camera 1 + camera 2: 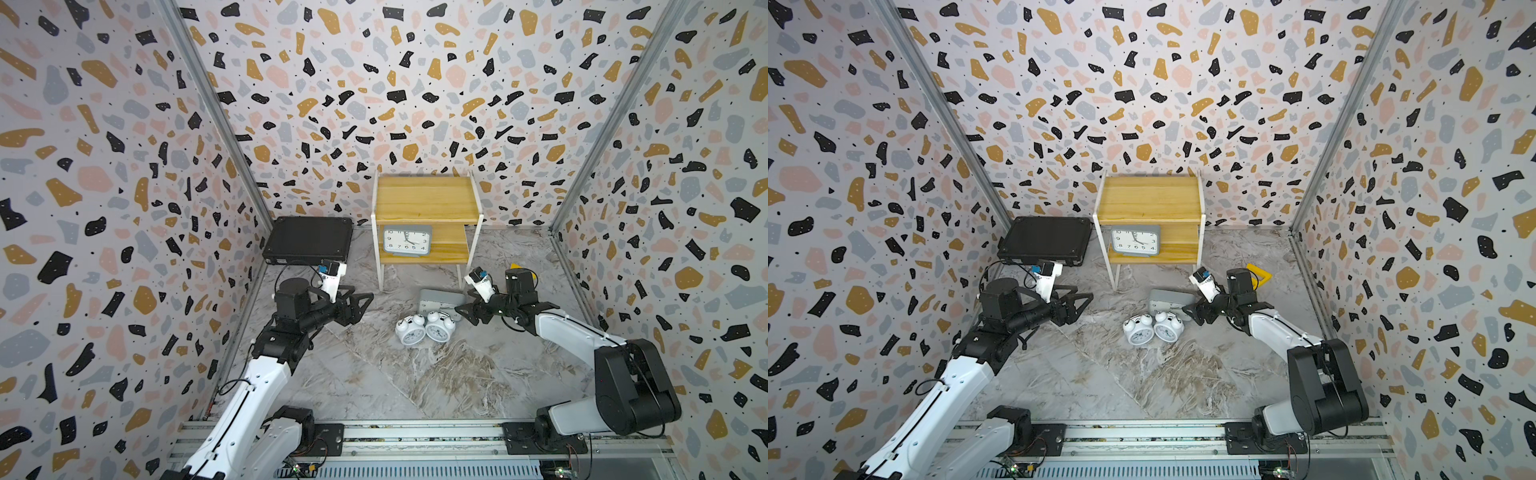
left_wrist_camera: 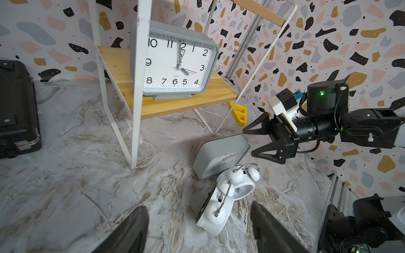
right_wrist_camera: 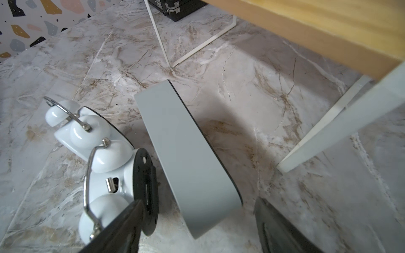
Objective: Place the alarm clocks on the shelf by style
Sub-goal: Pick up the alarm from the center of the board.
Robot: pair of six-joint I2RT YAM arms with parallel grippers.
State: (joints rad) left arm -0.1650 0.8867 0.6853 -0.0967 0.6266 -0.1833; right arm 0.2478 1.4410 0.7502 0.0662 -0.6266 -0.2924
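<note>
My left pincer (image 1: 362, 306) hangs open and empty. On the marble lie two twin-bell clocks (image 1: 411, 331), and just beside them the grey rectangular clock (image 1: 440, 300). My right pincer (image 1: 464, 315), open and empty, should straddle its narrow sides squarely and stay clear of the bells. Its twin clock (image 1: 407, 240) already stands on the lower board of the shelf (image 1: 428, 199).

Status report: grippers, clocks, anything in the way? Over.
Left gripper open, empty. Right gripper open, at the loose grey clock. Other grey clock on shelf lower tier. Twin-bell clocks close beside loose one, crowding grasp.
</note>
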